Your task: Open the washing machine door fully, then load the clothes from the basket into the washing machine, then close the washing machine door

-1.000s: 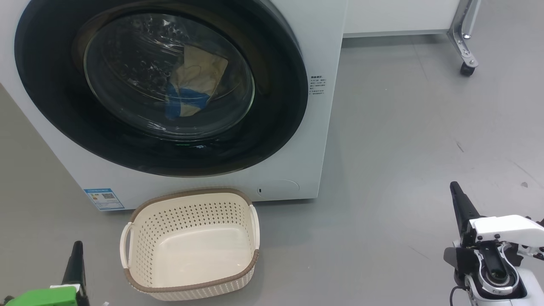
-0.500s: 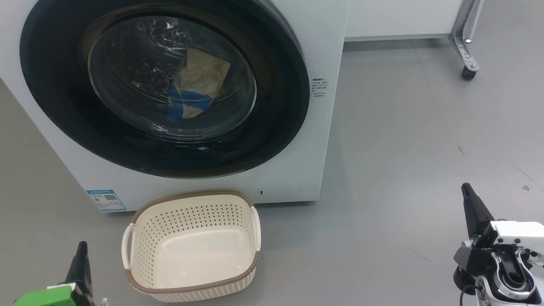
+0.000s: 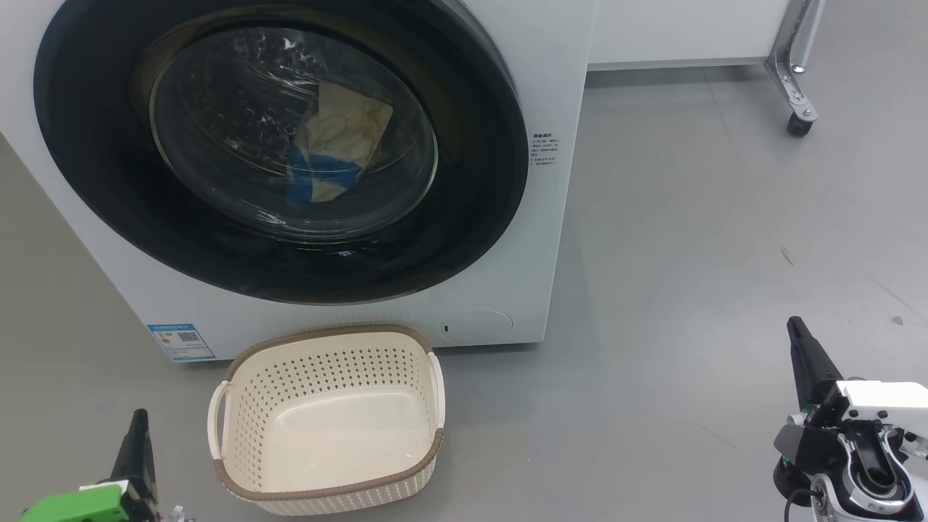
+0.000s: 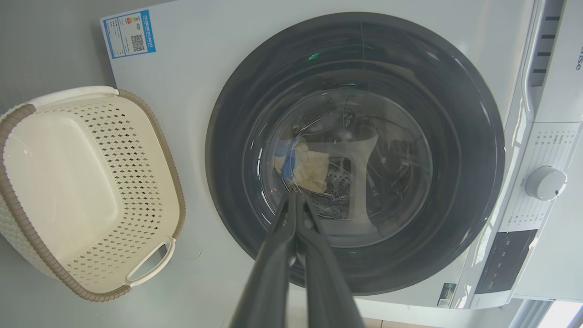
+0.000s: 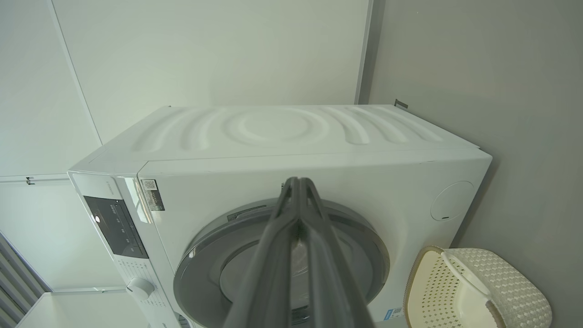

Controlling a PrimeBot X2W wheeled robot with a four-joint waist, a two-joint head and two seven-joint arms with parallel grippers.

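The left end effector (image 4: pixel 296 197) has its two dark fingers pressed together, tips meeting. Straight beyond the tips is the washing machine door (image 4: pixel 455 150), a wide black rim ringing a clear glass bowl. It seems to sit flush against the washing machine (image 4: pixel 182 68), though reflections make the seam hard to read. Just past the fingertips, behind the glass, lie the clothes (image 4: pixel 306 167), pale yellow with a blue band. Well to the end effector's left stands the basket (image 4: pixel 136 150), its smooth cream bottom in plain sight, and beyond it a blue label sticker (image 4: pixel 129 34). Far to the right are a white dial (image 4: pixel 545 183) and a dark control panel (image 4: pixel 505 262).
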